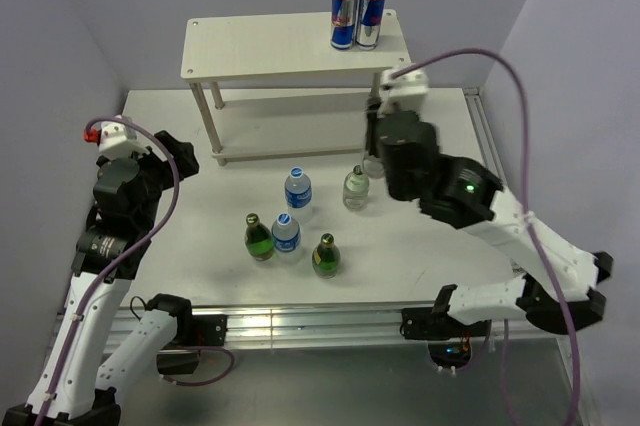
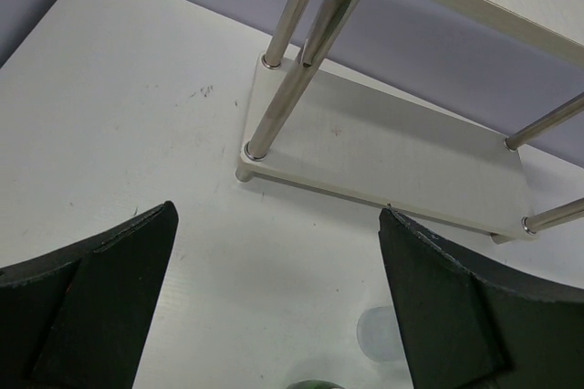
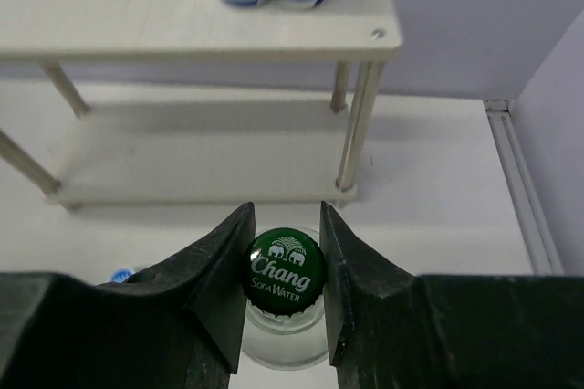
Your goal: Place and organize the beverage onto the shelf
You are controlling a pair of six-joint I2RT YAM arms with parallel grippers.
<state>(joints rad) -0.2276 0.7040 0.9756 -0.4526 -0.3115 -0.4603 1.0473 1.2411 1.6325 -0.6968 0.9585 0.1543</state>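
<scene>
Item: clear bottle [image 3: 286,272], green cap. We hold its neck, right gripper [image 3: 285,257] clenched, keeping it upright for shelving, just before the shelf [image 3: 137,24]'s front right corner. Left gripper [image 2: 278,298] released, idle. Five bottles [image 1: 286,233] stand at the table [image 1: 200,256]'s middle.

There are six bottles: two green bottles [image 1: 259,237], two blue-capped bottles [image 1: 298,188] and two clear bottles [image 1: 356,187]. There are two cans [image 1: 344,16], one shelf [image 1: 280,46] with two boards, and two arms [image 1: 120,196].

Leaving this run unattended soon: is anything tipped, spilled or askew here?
Nothing stands out. Five free bottles stand upright on the table, both cans upright on the shelf, and the right gripper holds the sixth bottle upright at its cap. No spill.
</scene>
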